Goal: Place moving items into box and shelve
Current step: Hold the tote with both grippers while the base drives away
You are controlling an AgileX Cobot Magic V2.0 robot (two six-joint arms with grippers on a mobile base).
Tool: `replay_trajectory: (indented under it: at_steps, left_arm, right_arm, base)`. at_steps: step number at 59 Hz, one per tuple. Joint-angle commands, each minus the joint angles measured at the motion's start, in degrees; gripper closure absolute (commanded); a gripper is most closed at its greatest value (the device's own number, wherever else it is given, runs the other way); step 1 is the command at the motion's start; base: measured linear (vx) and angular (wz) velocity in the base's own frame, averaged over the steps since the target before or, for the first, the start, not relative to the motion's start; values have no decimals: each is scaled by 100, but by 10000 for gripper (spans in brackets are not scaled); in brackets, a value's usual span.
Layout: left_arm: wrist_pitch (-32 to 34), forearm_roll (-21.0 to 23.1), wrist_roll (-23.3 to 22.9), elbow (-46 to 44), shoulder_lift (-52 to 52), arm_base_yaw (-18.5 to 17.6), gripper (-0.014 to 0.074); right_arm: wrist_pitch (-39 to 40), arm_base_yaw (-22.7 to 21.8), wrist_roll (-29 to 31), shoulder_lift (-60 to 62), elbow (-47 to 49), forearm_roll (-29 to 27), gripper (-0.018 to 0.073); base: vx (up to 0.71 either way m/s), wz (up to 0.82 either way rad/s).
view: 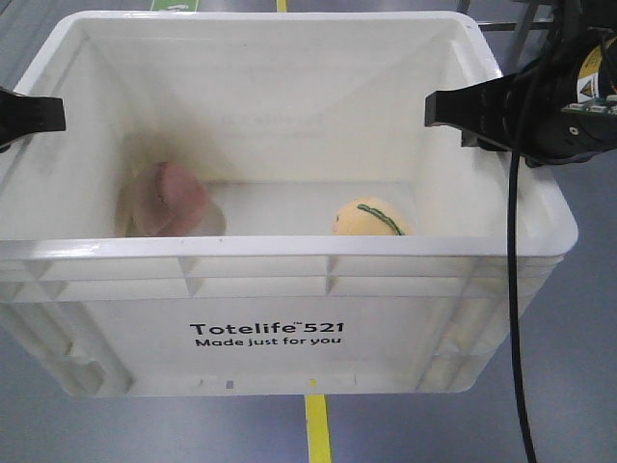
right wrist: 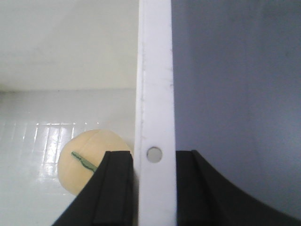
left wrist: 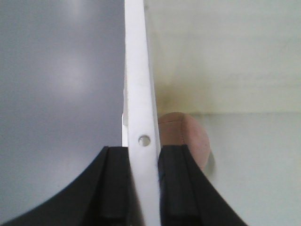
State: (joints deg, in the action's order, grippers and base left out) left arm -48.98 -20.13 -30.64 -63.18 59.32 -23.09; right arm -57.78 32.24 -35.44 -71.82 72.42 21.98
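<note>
The seamed ball (view: 169,198) lies in the box (view: 289,247) by its left wall; the striped ball (view: 371,217) lies right, well apart.

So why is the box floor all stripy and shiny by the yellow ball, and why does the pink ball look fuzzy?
Right wrist view: light glares off the glossy floor of the box in bright stripes beside the yellow ball. Left wrist view: the pink ball is out of focus, and the black fingers near the lens blur too. Front view: sharper, the print reads clearly.

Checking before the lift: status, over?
Left gripper, right gripper: jaws shut on box rims. Pink ball, yellow ball inside. Black cable hangs across box's right corner.
</note>
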Motion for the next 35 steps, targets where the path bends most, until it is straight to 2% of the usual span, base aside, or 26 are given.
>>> replay_trajectory:
  at_steps: [1,35]
  left_arm:
    - [451,-674,33,-262,-143,39,619]
    - [451,-674,33,-262,-153,39,619]
  right_arm:
    - [287,-70,36,238,226,800,474]
    - [287,-70,36,238,226,800,474]
  base:
    - [43,-9]
    - [40,-10]
